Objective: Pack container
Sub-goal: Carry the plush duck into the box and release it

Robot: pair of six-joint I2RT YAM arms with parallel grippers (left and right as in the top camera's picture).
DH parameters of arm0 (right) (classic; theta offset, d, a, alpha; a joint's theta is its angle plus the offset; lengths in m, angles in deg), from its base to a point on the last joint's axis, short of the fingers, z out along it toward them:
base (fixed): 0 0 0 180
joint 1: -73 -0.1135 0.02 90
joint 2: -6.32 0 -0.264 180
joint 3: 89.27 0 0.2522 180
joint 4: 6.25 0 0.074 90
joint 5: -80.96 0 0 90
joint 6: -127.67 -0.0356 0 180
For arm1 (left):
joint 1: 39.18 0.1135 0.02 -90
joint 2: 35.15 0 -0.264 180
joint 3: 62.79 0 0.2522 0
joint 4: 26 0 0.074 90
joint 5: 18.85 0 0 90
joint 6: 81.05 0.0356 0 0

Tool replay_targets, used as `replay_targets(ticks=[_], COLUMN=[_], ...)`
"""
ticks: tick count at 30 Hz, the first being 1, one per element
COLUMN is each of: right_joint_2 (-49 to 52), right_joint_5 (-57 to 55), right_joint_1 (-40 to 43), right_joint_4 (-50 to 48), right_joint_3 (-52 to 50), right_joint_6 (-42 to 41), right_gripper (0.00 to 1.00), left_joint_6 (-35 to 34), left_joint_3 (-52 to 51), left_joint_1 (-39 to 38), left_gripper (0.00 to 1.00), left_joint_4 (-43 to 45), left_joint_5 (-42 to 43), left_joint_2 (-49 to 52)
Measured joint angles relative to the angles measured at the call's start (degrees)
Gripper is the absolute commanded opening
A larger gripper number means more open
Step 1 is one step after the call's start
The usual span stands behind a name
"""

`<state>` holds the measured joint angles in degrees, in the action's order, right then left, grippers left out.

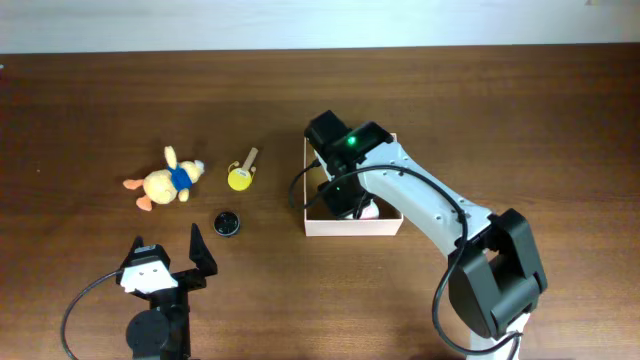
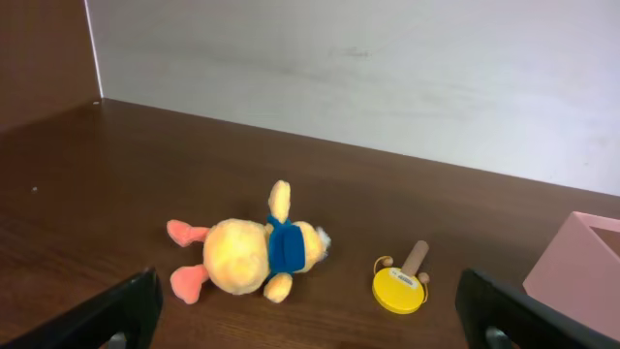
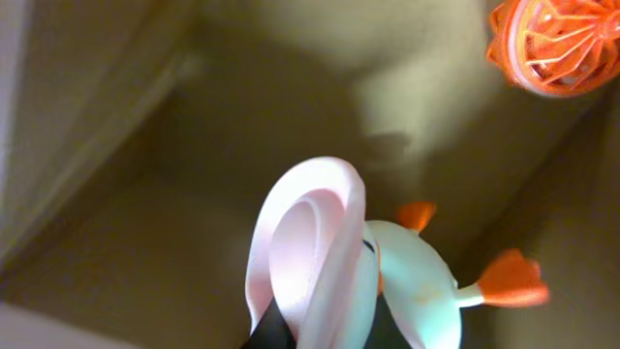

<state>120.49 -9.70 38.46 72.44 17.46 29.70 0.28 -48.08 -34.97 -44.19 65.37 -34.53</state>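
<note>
The container (image 1: pixel 352 226), a shallow square cardboard box with cream walls, stands at mid-table. My right gripper (image 1: pixel 348 203) reaches down into it. In the right wrist view the gripper (image 3: pixel 329 330) is shut on the pink curved part of a toy (image 3: pixel 305 237) just above the tan floor (image 3: pixel 145 233). The same toy has a white body with orange feet (image 3: pixel 421 281). An orange lattice ball (image 3: pixel 560 44) lies in the box's far corner. My left gripper (image 1: pixel 166 263) is open and empty near the front edge; its fingers (image 2: pixel 310 325) frame the left wrist view.
A yellow plush duck with a blue scarf (image 1: pixel 166 182) (image 2: pixel 254 254), a yellow drum rattle with a wooden handle (image 1: pixel 240 176) (image 2: pixel 400 287) and a small black round cap (image 1: pixel 227 222) lie on the table left of the box. The box corner (image 2: pixel 581 262) shows at right.
</note>
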Motion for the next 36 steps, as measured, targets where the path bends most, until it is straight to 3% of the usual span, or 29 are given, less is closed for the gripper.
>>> replay_targets(ticks=[7,11,14,24,30,32,36], right_joint_2=[0.0,0.0,0.0,0.0,0.0,0.0,0.0], right_joint_5=[-1.9,-1.9,-2.0,-2.3,-2.3,-2.3,-2.3], right_joint_1=[1.7,1.8,1.8,1.8,1.8,1.8,1.8], right_joint_4=[-3.9,-4.4,-4.4,-4.5,-4.8,-4.9,-5.0], right_joint_3=[-4.3,-4.5,-4.5,-4.5,-4.5,-4.5,-4.3], right_joint_6=[0.0,0.1,0.2,0.8,3.0,3.7,4.0], right_gripper=[0.05,0.27,0.33,0.35,0.59,0.71,0.83], left_joint_6=[0.0,0.0,0.0,0.0,0.0,0.0,0.0], left_joint_3=[0.0,0.0,0.0,0.0,0.0,0.0,0.0], left_joint_1=[0.0,0.0,0.0,0.0,0.0,0.0,0.0], left_gripper=[0.99,0.99,0.99,0.99,0.99,0.99,0.99], left_joint_4=[0.0,0.0,0.0,0.0,0.0,0.0,0.0], left_joint_5=[0.0,0.0,0.0,0.0,0.0,0.0,0.0], left_joint_2=[0.0,0.0,0.0,0.0,0.0,0.0,0.0])
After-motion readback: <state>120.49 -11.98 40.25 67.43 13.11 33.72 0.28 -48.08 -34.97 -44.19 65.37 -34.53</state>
